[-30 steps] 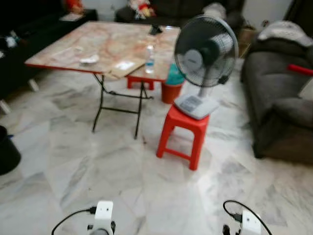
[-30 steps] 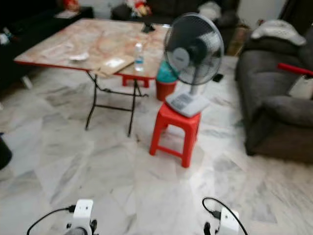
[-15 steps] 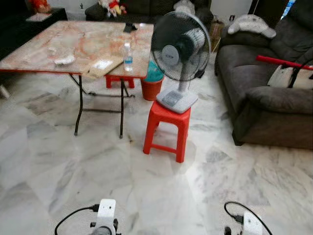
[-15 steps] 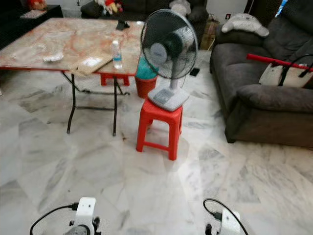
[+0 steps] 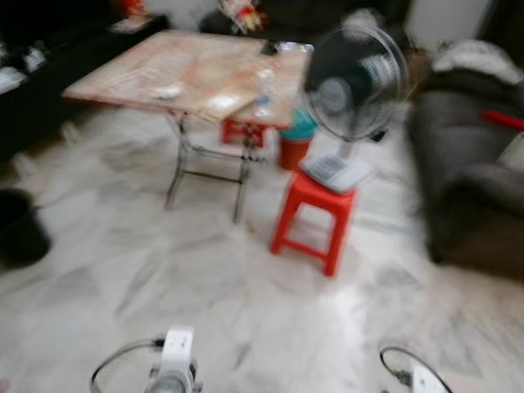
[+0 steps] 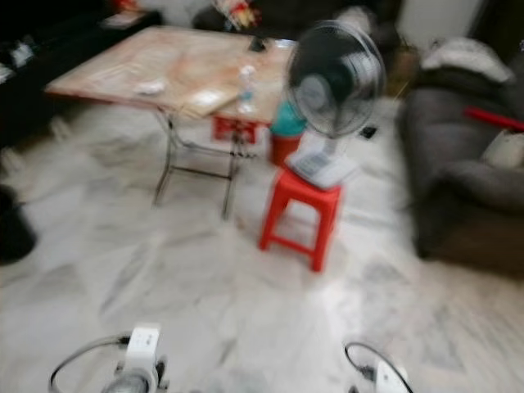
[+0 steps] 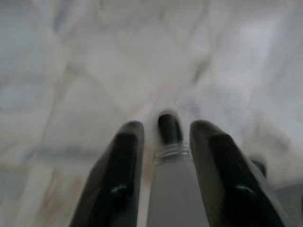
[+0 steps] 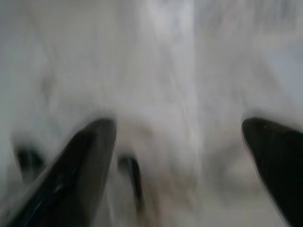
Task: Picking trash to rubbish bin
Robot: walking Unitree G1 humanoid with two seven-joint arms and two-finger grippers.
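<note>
**Bottle in left gripper, bin ahead under the desk**

I see my left gripper clenched on a clear plastic bottle, its neck pointing out along the fingers toward the marble floor. My right gripper hangs with its 2 fingers spread wide, carrying nothing. The likely rubbish bin, red with a teal liner, sits far ahead and slightly right, tucked at the desk edge behind the fan on its red stool. I judge walking comes first.
</note>
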